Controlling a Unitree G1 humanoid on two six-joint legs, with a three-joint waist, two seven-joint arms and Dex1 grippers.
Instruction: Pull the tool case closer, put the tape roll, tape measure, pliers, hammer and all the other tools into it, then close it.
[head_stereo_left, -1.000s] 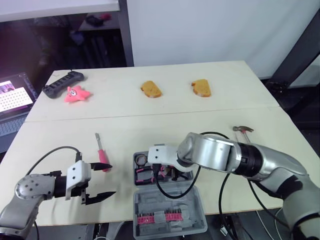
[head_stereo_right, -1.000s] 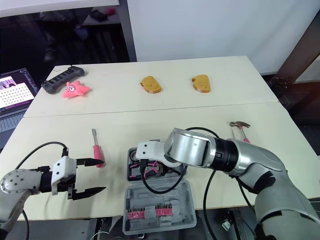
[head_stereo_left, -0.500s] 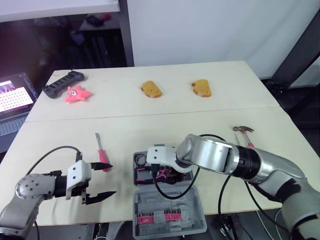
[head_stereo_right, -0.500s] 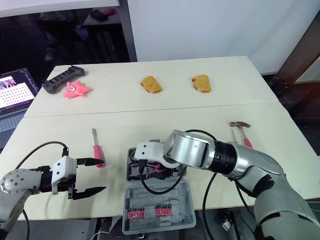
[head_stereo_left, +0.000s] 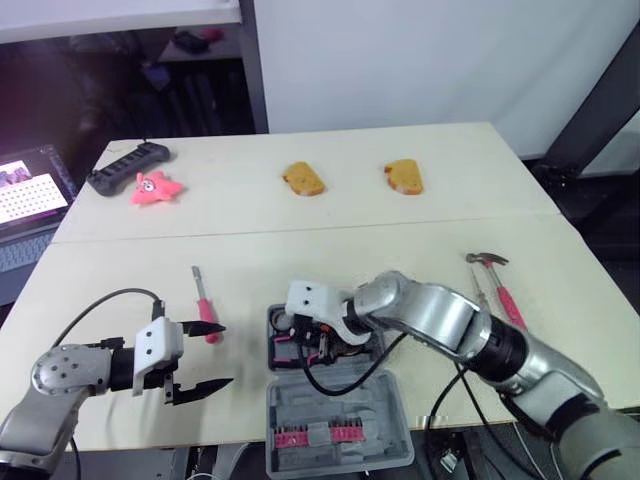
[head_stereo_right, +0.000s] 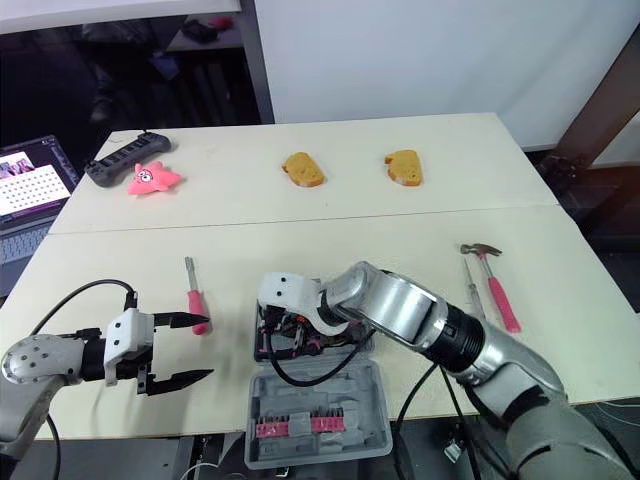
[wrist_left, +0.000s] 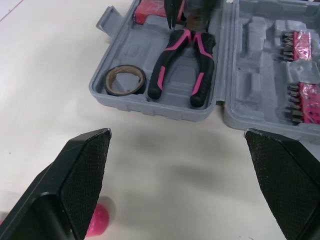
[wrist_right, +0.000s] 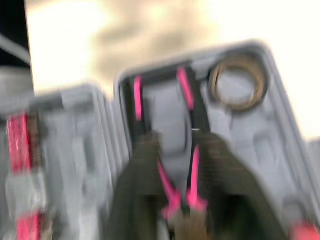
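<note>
Mid-packing: pliers (wrist_left: 180, 65) and tape roll (wrist_left: 125, 91) lie in the case (wrist_left: 165, 107) under the right hand (head_stereo_left: 325, 345) — grip impossible to tell — while the released left hand (head_stereo_left: 227, 355) hovers beside the screwdriver (head_stereo_left: 203, 305), likely next.

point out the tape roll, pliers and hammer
tape roll (wrist_left: 124, 91), left wrist view, outer wall of the ring
pliers (wrist_left: 161, 70), left wrist view, middle of one pink-and-black handle
hammer (head_stereo_right: 500, 298), right eye view, pink handle
</note>
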